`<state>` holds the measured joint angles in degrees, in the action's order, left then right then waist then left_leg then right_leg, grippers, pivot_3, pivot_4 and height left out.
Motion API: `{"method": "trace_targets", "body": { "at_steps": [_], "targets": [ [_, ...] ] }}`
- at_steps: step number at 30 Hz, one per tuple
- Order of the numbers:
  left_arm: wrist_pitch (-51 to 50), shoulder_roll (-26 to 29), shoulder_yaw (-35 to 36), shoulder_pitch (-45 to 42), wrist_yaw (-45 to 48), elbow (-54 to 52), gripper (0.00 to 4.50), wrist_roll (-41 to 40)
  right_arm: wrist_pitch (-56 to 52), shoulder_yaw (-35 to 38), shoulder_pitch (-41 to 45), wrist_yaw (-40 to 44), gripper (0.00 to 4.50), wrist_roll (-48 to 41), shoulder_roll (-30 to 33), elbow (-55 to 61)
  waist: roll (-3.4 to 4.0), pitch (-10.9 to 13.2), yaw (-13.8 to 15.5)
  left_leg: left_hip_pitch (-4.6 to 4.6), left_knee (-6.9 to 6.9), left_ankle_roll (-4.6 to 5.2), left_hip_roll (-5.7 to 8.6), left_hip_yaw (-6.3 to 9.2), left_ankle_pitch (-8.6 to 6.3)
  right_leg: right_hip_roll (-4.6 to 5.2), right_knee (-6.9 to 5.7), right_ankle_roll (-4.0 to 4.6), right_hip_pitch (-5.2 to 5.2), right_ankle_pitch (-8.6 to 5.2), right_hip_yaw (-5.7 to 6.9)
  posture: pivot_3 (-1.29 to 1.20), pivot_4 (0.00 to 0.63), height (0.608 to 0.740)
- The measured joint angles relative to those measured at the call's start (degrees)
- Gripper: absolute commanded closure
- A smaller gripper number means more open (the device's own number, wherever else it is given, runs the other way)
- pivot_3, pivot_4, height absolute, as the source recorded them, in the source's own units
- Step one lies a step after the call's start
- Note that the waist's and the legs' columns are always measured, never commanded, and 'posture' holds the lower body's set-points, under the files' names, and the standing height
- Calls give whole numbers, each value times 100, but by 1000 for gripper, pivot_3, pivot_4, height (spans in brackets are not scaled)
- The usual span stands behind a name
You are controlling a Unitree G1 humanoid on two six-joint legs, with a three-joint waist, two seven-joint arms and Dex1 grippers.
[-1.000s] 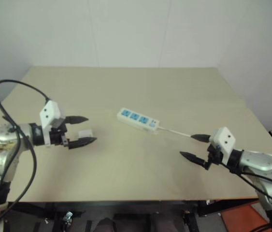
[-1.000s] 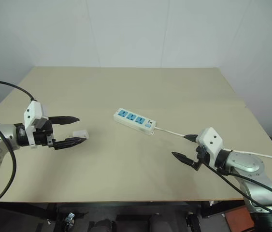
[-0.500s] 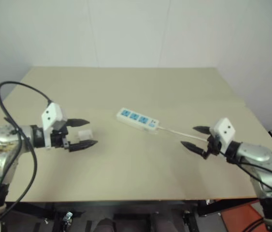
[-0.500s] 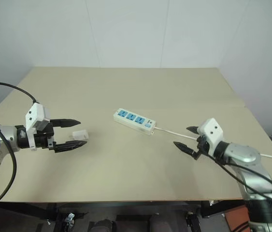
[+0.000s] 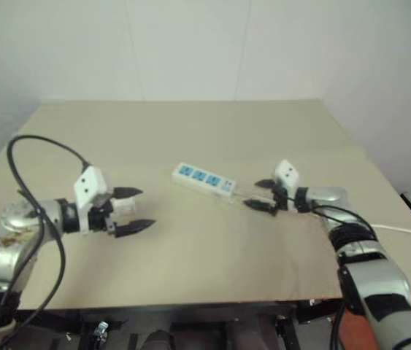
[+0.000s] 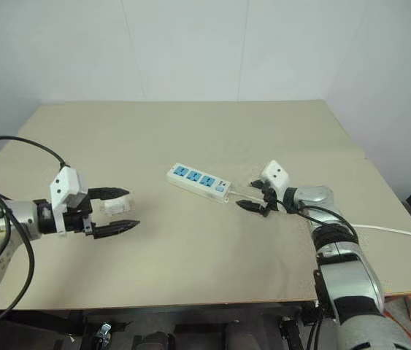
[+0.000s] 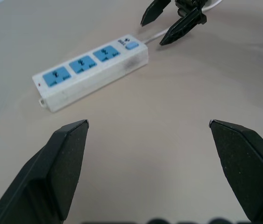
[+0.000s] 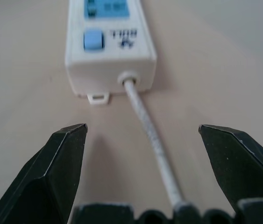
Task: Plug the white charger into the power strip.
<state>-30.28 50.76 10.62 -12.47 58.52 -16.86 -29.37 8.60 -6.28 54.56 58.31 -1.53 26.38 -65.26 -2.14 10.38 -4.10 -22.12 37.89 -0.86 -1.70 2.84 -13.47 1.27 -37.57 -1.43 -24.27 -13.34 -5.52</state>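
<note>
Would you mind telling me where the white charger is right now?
In the head views the white charger lies on the table's left side, lower than the open left gripper's fingers, well left of the power strip.

Right pincer (image 6: 253, 198) has advanced across the surface (image 6: 190, 248) from its near right edge to the switch end of the power strip (image 6: 199, 181); its open fingers now straddle the thin white cord (image 8: 150, 133) just behind the strip. Left pincer (image 6: 115, 209) has drawn slightly inward, its open fingers well above the level of the white charger (image 6: 112, 205).
</note>
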Motion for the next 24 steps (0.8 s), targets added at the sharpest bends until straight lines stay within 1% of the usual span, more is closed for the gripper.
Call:
{"method": "trace_targets", "body": {
  "at_steps": [1,2,8,12,19,20,22,24],
  "targets": [
    [-12,0,32,55,-30,-40,0,-1,47,12,30,-11,633,21,-21,-87,0,0,7,1,0,0,2,1,0,2,-2,0,2,0,1,0,150,740],
    [-32,2,90,145,-86,-113,0,-1,66,16,134,-49,945,51,-60,-229,0,0,0,7,0,0,2,-2,0,3,-2,1,5,2,-2,0,150,740],
    [-148,3,216,451,-213,-479,0,-34,34,67,304,-103,3164,146,-90,-513,1,0,-9,14,0,0,-1,-1,0,-3,-1,2,11,2,0,0,150,740],
    [-228,9,289,461,-248,-502,0,-75,59,76,304,-72,4473,162,-92,-510,1,0,-11,15,0,0,-1,-1,0,-3,-2,2,11,2,-1,0,150,740],
    [-243,33,235,351,-163,-488,0,-158,174,156,150,178,4489,187,-44,-292,1,0,-11,13,-1,0,0,-1,0,-3,0,2,10,2,0,0,150,740],
    [-242,31,180,278,-146,-474,0,-165,209,177,1,280,4489,171,11,-90,1,0,3,11,-1,0,0,1,0,-3,2,2,11,2,2,0,150,740],
    [-230,18,59,15,-81,-331,0,-166,244,229,-521,458,4489,60,130,671,1,0,47,5,0,0,1,7,0,-1,3,1,10,1,7,0,150,740],
    [-184,-14,-127,-319,13,-62,0,-117,122,272,-1198,521,4489,-45,282,1752,3,1,80,3,0,0,5,7,0,1,1,0,9,1,7,0,150,740]
  ]
}}
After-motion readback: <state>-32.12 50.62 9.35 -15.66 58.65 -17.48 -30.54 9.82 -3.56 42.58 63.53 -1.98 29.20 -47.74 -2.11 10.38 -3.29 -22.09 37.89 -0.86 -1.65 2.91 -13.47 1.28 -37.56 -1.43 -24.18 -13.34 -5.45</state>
